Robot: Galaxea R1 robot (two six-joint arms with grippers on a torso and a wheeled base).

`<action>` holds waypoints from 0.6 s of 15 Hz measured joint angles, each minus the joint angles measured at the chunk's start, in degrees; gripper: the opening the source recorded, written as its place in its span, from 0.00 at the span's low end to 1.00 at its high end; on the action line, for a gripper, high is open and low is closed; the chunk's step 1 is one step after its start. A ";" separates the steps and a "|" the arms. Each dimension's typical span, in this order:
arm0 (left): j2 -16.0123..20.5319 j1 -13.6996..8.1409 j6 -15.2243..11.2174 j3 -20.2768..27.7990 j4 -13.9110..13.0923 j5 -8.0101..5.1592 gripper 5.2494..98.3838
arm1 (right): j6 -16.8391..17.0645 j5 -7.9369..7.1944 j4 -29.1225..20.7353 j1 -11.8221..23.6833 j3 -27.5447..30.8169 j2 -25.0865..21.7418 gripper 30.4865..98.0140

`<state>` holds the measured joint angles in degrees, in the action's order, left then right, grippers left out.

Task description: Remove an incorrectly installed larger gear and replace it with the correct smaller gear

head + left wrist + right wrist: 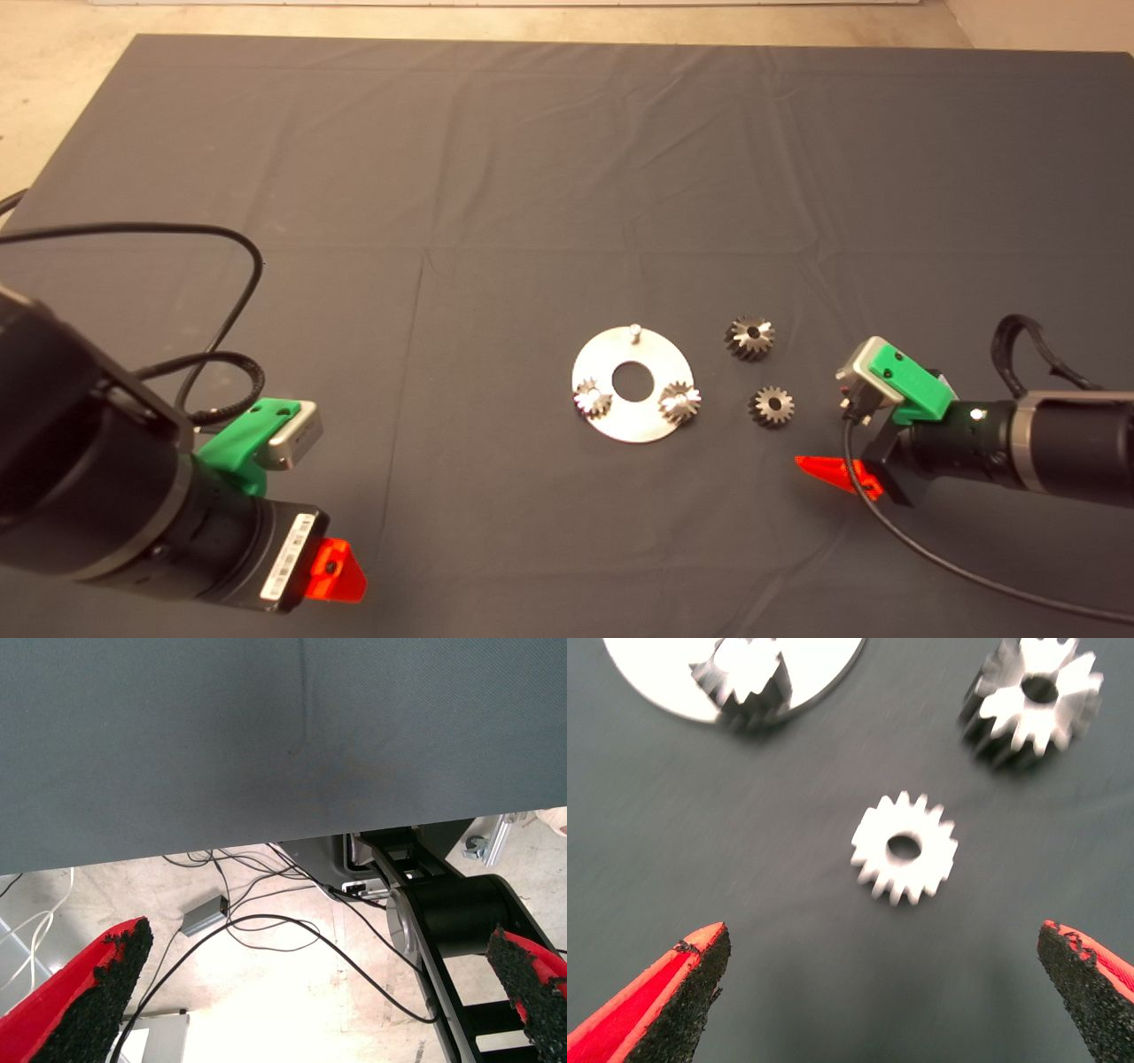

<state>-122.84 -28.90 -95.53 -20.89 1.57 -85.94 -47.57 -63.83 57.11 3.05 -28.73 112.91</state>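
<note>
Just ahead of the spread-open right gripper lies the smaller gear; the larger gear, already off the plate, sits beyond; the peg awaits; the left gripper, open, idles

I see the round plate lying on the mat just right of frame centre in the head view. Two gears sit on it, one at its lower left, one at its lower right, with a pin at its upper edge. Right of the plate lies the larger gear; the smaller gear lies below it, apart. My right gripper is just lower right of the smaller gear, my left gripper at the lower left.
</note>
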 measured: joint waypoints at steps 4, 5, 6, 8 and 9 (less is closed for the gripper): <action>0.00 0.00 0.00 0.00 0.00 0.01 0.99 | -0.02 0.22 3.46 -3.84 -3.60 4.31 0.91; 0.00 0.00 0.00 0.00 0.00 0.00 0.99 | -0.02 0.27 3.87 -3.82 -4.50 4.57 0.91; 0.07 0.00 0.00 0.00 -0.01 -0.02 0.99 | -0.03 0.20 4.24 -3.82 -5.47 4.74 0.91; 0.11 0.00 0.00 0.00 -0.01 -0.02 0.99 | -0.04 0.20 4.84 -3.84 -6.80 5.78 0.91; 0.11 0.00 0.00 0.00 0.00 -0.02 0.99 | -0.04 0.27 5.47 -3.86 -7.16 6.00 0.91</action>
<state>-122.73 -28.90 -95.53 -20.89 1.57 -85.97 -47.60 -63.56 62.58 -0.82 -35.89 118.91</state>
